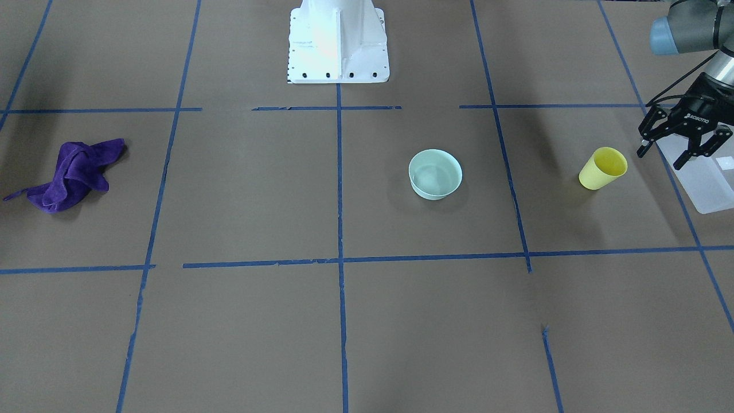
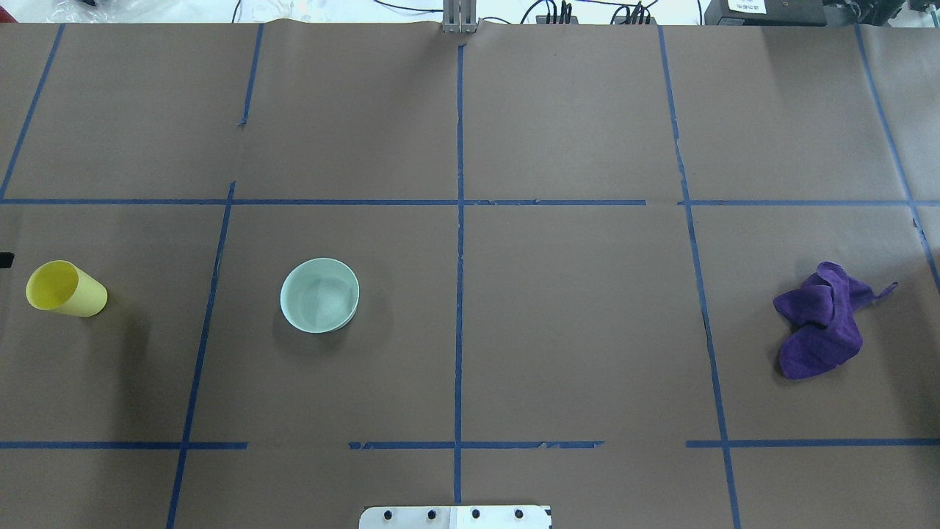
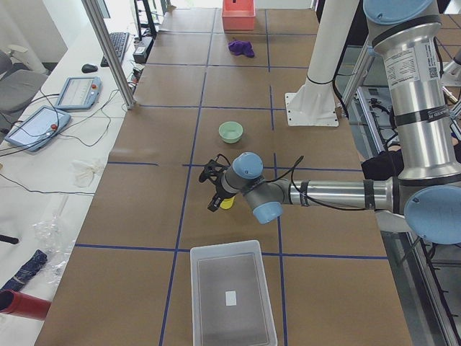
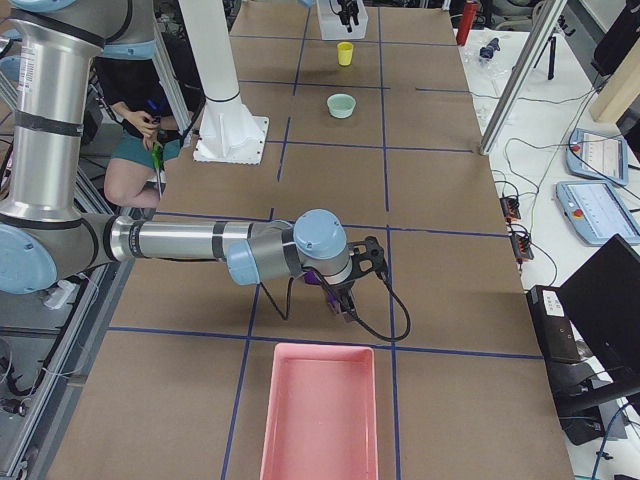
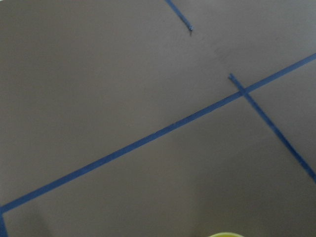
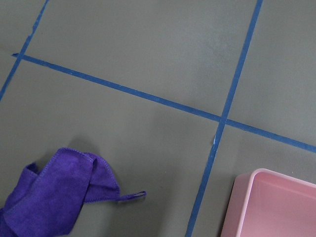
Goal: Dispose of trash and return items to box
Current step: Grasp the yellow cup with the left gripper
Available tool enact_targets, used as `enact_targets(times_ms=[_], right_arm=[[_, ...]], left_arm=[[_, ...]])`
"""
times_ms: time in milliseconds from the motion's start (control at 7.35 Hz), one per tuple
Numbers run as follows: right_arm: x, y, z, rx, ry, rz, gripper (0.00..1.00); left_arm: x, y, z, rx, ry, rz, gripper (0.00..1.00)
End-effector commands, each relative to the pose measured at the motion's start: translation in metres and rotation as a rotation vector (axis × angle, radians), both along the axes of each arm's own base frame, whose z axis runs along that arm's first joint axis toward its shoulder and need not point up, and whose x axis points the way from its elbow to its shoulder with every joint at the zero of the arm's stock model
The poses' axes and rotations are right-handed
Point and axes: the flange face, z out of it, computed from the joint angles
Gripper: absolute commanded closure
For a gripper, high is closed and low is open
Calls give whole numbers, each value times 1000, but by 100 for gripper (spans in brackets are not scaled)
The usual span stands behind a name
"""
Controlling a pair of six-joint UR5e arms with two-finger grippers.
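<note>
The yellow cup (image 1: 603, 168) stands upright on the brown table, also seen in the overhead view (image 2: 66, 289); its rim just shows at the bottom of the left wrist view (image 5: 224, 235). The mint-green bowl (image 1: 435, 174) sits upright nearer the table's middle (image 2: 319, 294). The frosted white box (image 1: 711, 186) lies at the table's left end (image 3: 230, 295). My left gripper (image 1: 662, 159) is open and empty, just beside the cup, over the box's near edge. My right gripper (image 4: 350, 290) hovers over the purple cloth; it is open.
A crumpled purple cloth (image 1: 71, 175) lies at the table's right end (image 2: 826, 319), next to a pink bin (image 4: 318, 410) that also shows in the right wrist view (image 6: 276, 202). The white robot base (image 1: 338, 46) stands at the table's edge.
</note>
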Motion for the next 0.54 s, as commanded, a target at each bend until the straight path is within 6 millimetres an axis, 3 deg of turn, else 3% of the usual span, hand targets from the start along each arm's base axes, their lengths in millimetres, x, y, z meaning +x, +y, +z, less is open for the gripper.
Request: enact_targets(times_ms=[0, 408], right_arm=[[0, 5, 3, -7, -1, -1, 0], [0, 6, 6, -10, 0, -1, 0]], left_arm=[[20, 6, 5, -38, -3, 3, 30], [46, 3, 8, -68, 10, 27, 32]])
